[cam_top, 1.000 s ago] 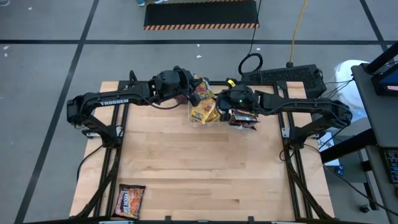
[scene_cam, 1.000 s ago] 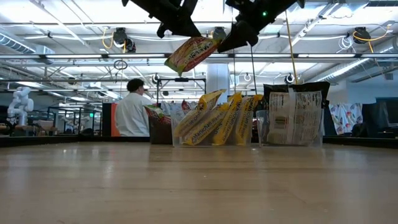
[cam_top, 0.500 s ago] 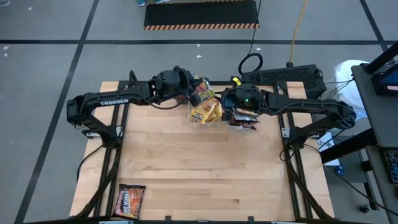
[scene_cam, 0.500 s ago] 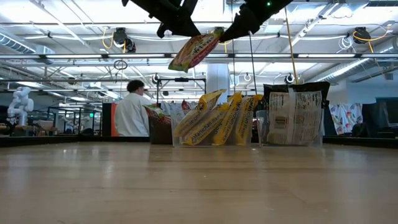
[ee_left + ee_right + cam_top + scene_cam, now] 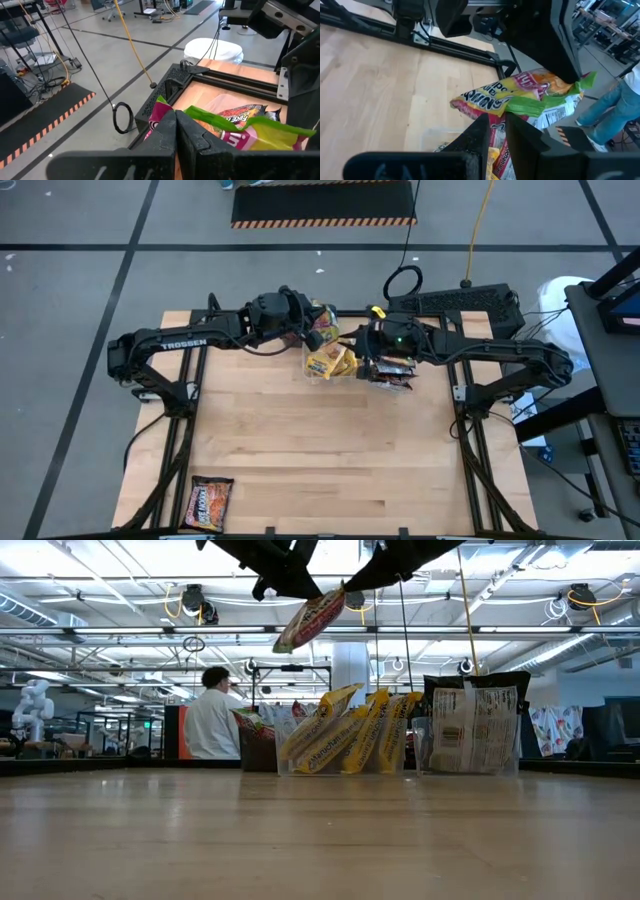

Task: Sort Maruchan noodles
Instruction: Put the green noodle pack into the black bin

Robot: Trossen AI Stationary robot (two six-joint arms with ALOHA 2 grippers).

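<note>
High view: left tool and right tool sit at the far edge of the wooden desk, close together. Between them is a clear plastic tub of yellow crinkly noodle packets. Under the right tool is a second tub with dark brown-black packets. One dark red-and-black noodle packet lies flat at the near left corner of the desk, well apart from both tools.

Low view: a green-edged pink/orange noodle packet hangs tilted in the air above the tubs, both tools at it from above. A person in a white top stands in the room behind.

Left wrist view: left tool's fingers are narrow, pinched on the green-edged packet's corner.

Right wrist view: right tool's fingers are nearly closed just below the same packet; cannot tell if they grip it.
</note>
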